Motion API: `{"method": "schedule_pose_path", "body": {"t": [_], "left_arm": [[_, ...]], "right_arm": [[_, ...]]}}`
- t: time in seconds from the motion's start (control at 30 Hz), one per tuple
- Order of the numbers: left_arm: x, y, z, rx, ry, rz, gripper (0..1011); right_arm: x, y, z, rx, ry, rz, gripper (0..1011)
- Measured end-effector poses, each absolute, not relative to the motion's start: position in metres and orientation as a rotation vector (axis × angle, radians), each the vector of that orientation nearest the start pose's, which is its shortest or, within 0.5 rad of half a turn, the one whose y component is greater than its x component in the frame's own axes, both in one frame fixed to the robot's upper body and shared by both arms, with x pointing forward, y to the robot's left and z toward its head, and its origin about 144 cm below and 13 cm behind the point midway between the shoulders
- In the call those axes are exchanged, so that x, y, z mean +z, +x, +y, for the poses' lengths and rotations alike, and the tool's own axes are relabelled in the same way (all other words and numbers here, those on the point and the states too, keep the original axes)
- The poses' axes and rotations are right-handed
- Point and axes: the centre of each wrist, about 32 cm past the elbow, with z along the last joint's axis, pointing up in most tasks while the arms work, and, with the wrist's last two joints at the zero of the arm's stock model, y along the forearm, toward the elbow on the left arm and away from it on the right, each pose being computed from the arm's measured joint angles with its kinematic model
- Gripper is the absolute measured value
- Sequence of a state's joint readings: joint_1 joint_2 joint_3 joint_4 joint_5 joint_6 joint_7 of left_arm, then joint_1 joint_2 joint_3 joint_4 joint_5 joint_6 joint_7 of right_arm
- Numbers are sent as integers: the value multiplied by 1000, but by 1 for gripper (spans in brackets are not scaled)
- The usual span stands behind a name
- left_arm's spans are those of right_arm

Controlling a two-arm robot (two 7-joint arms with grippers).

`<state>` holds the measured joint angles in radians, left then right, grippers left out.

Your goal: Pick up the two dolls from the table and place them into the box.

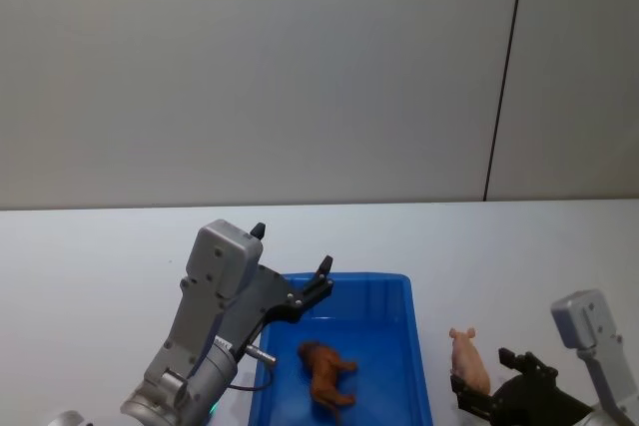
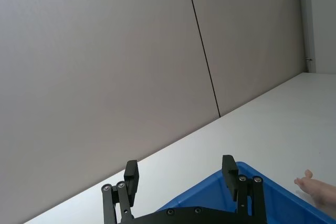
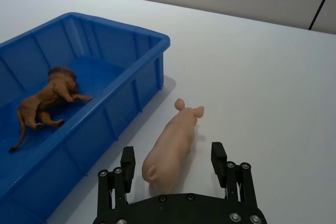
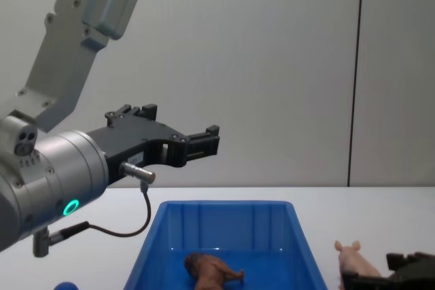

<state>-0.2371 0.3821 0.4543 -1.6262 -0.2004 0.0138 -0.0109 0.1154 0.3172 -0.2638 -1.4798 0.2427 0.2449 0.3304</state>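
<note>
A reddish-brown doll (image 1: 326, 373) (image 3: 45, 103) (image 4: 211, 271) lies inside the blue box (image 1: 384, 292) (image 3: 115, 80) (image 4: 224, 225). The pale pink pig doll (image 1: 468, 358) (image 3: 169, 149) (image 4: 356, 259) lies on the white table (image 1: 499, 246) just right of the box. My right gripper (image 1: 487, 382) (image 3: 173, 162) is low at the pig, open, with one finger on each side of its rear. My left gripper (image 1: 290, 261) (image 2: 179, 179) (image 4: 204, 137) hangs open above the box's far left part, holding nothing.
A small blue ball (image 4: 66, 286) rests on the table at the near left, below the left arm. A plain grey wall with a dark vertical seam (image 1: 504, 77) stands behind the table. Bare tabletop lies to the right of the pig.
</note>
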Motion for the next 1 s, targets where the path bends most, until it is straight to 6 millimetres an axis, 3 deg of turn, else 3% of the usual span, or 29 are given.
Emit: {"method": "schedule_pose_path", "body": {"t": [0.6,1.0], "left_arm": [[1204,492,198,1124,61,-268,1001],[1204,492,198,1124,61,-268,1001]], "right_arm": [[1128,487,-243,-1049,-272,204,379],[1141,491,-240,-1068,-215,119,379]]}}
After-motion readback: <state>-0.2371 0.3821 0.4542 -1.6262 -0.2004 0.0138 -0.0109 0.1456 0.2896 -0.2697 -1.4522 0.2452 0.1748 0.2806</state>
